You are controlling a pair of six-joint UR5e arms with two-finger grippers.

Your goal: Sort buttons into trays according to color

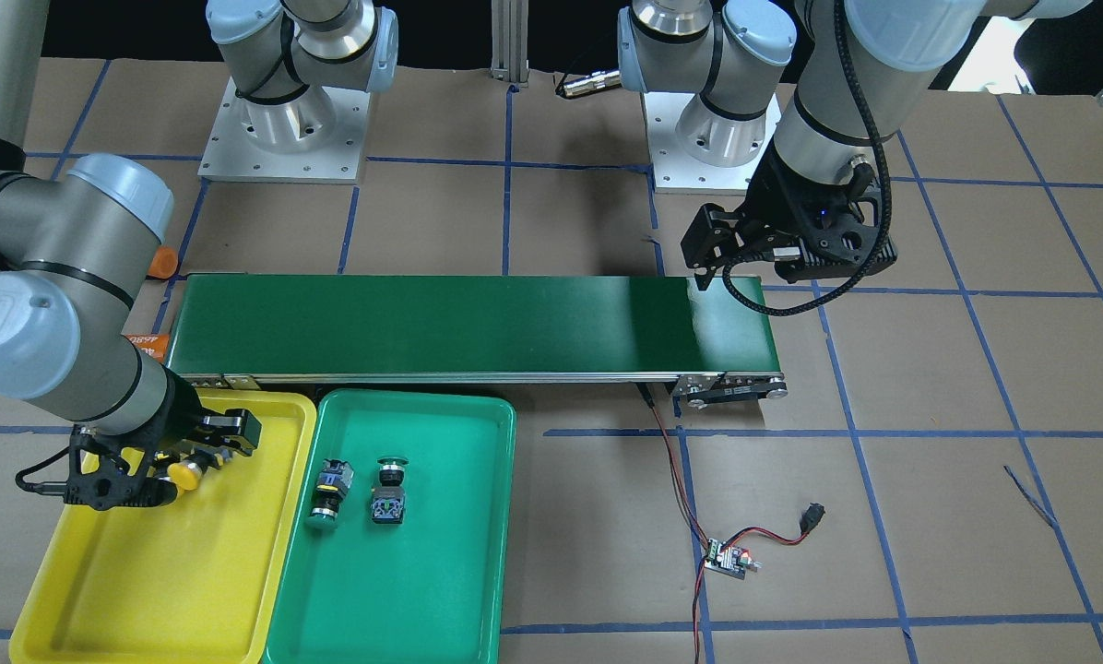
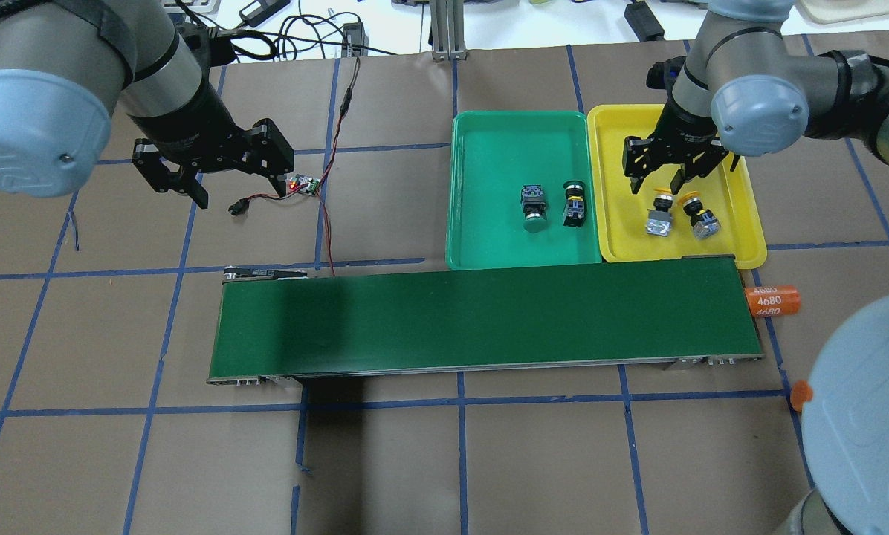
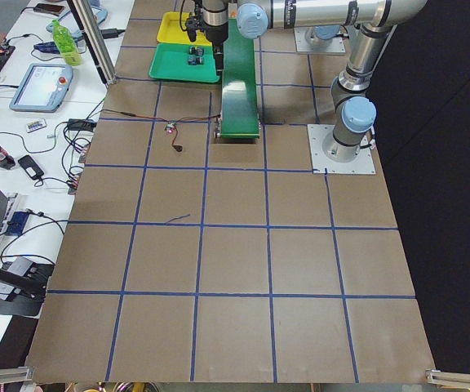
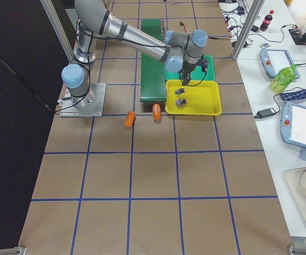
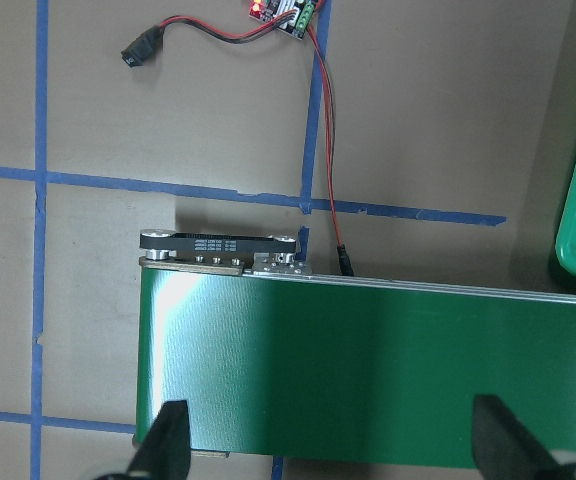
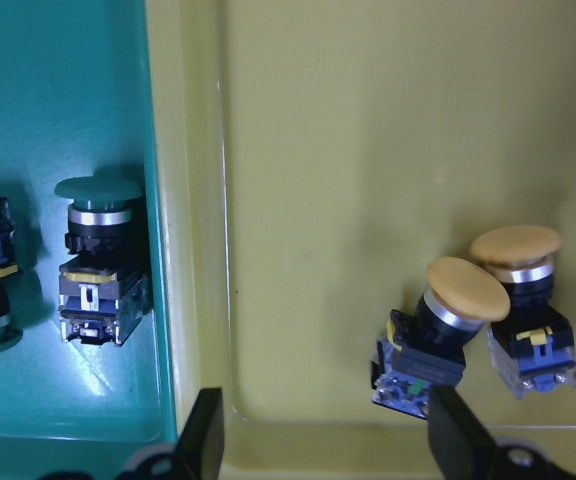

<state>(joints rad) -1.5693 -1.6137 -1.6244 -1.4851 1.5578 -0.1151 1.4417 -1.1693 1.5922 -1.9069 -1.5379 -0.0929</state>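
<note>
Brown paper marked with a blue tape grid covers the table (image 2: 548, 461). A long dark-green conveyor belt (image 2: 482, 319) lies across its middle. Along the right half of the belt's long side, seen from overhead, two shallow trays sit side by side with their long edges touching: a green tray (image 2: 489, 134) and, to its right, a yellow tray (image 2: 734, 223).

The right gripper (image 2: 656, 184) hangs over the yellow tray with its jaws apart and nothing between them. In the right wrist view, two yellow buttons (image 6: 446, 335) lie on their sides close together on the tray floor, just ahead of one fingertip and outside the gap. The gap itself shows only bare tray floor and rim.

The left gripper (image 2: 238, 184) hovers well away, near the belt's other end, with its jaws spread wide and empty.

Two green buttons (image 2: 534, 206) lie on their sides next to each other in the green tray.

An orange cylinder (image 2: 771, 301) printed 4680 rests beside the belt's right end. A small circuit board (image 2: 303, 184) with red wires lies near the left gripper.
</note>
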